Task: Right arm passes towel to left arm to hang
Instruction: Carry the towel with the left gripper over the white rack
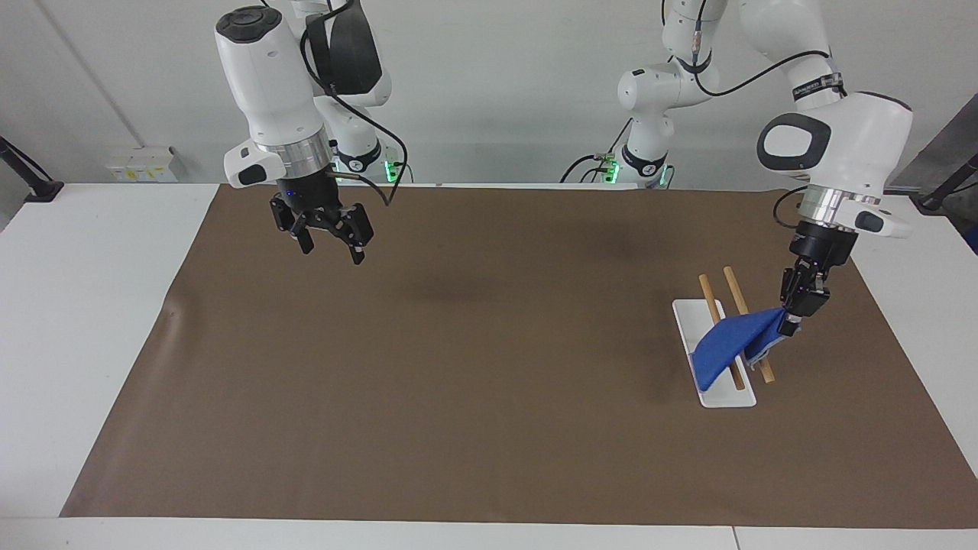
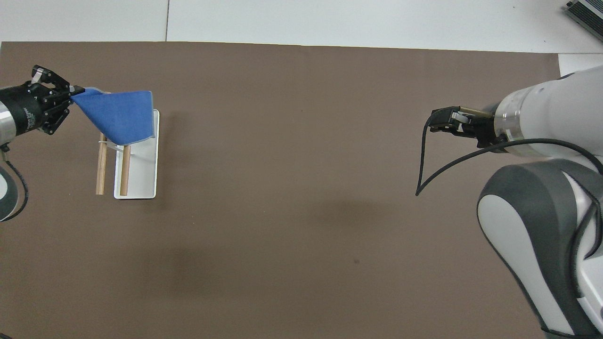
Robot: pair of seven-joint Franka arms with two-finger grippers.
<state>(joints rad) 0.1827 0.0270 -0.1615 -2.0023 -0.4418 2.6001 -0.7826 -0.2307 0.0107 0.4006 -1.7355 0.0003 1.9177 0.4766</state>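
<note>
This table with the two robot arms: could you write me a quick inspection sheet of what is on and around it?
Surface: white table under a brown mat.
Job's things: blue towel draped over the wooden rods of the white-based rack, one corner in the left gripper.
Clutter: nothing seen.
Grippers: left gripper shut on the towel beside the rack; right gripper open, empty, waiting over the mat at the right arm's end.
Cables: black cable looping from the right wrist.
Surroundings: white wall, wall sockets.
</note>
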